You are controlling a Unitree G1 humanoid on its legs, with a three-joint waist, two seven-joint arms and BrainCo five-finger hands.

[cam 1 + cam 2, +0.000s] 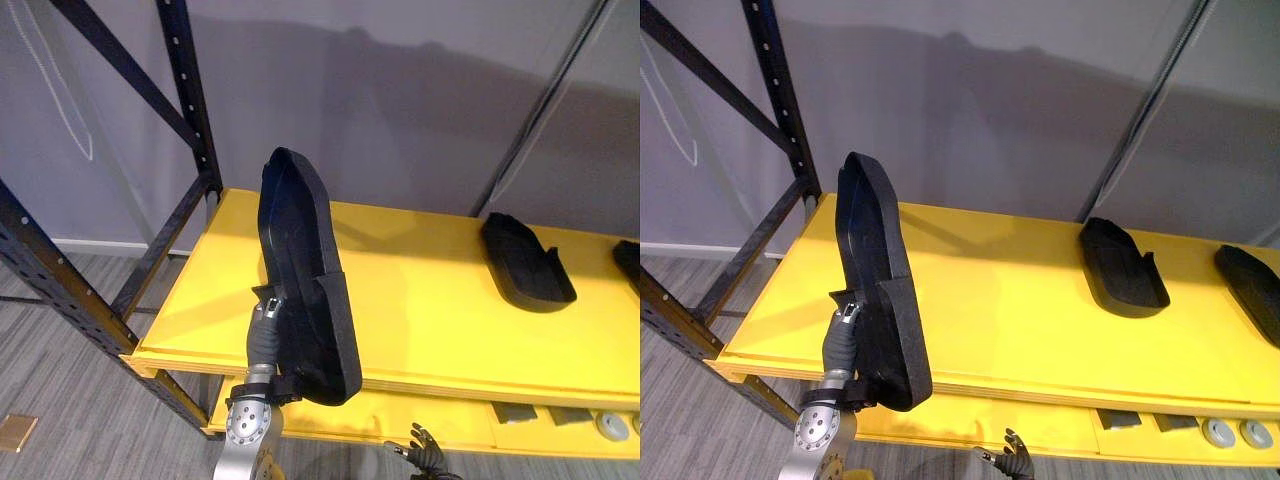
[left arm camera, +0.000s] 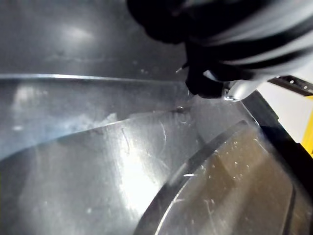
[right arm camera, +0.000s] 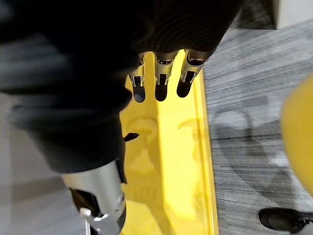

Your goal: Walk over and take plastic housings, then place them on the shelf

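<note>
A long black plastic housing (image 1: 305,280) stands nearly upright over the left end of the yellow shelf (image 1: 430,310), its lower end hanging past the shelf's front edge. My left hand (image 1: 266,322) comes up from below and is shut on the housing's side; its dark fingertips (image 2: 208,81) press on the glossy inner wall. Two more black housings (image 1: 525,262) (image 1: 1250,290) lie flat on the shelf to the right. My right hand (image 1: 1012,462) hangs low in front of the shelf, its fingers (image 3: 159,78) relaxed and holding nothing.
Dark blue rack uprights and braces (image 1: 190,100) rise at the shelf's left end. A lower yellow shelf (image 1: 1060,425) carries small grey blocks (image 1: 1120,420) and round discs (image 1: 1220,432). Grey carpet lies to the left. A person's shoe (image 3: 283,220) is on the floor.
</note>
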